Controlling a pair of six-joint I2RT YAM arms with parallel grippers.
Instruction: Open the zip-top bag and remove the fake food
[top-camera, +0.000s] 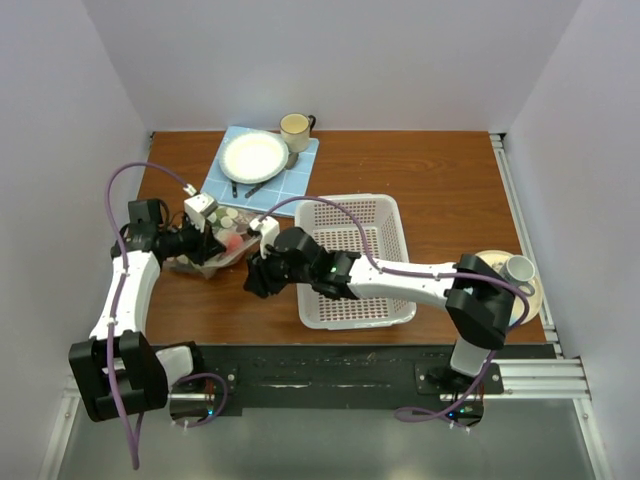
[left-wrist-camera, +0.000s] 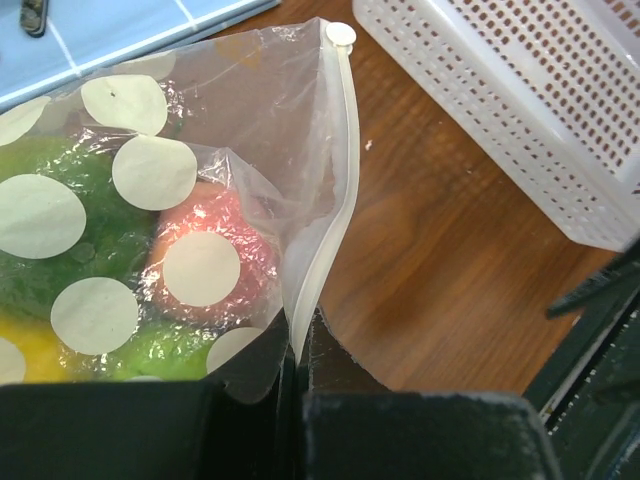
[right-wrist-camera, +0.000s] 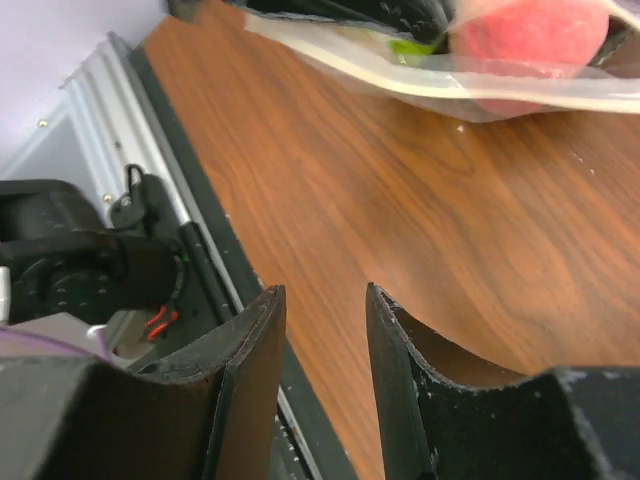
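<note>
Ahead of the right fingers (right-wrist-camera: 415, 400), half-parted and empty, the zip-top bag (right-wrist-camera: 500, 90) lies crosswise, near, fake food (right-wrist-camera: 540, 30) inside. Its seal strip (left-wrist-camera: 338, 190) is pinched between the closed left fingers (left-wrist-camera: 335, 375).

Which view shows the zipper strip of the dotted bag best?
The left wrist view: the zipper strip runs close and sharp along the zip-top bag. The right wrist view catches only a blurred stretch; in the top view it is too small.

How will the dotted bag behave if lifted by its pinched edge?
Probably floppy: the bag is thin wrinkled film, so it should sag from the left gripper pinching its zip edge. Likely lopsided: the fruit bunches at one end and may shift inside.
</note>
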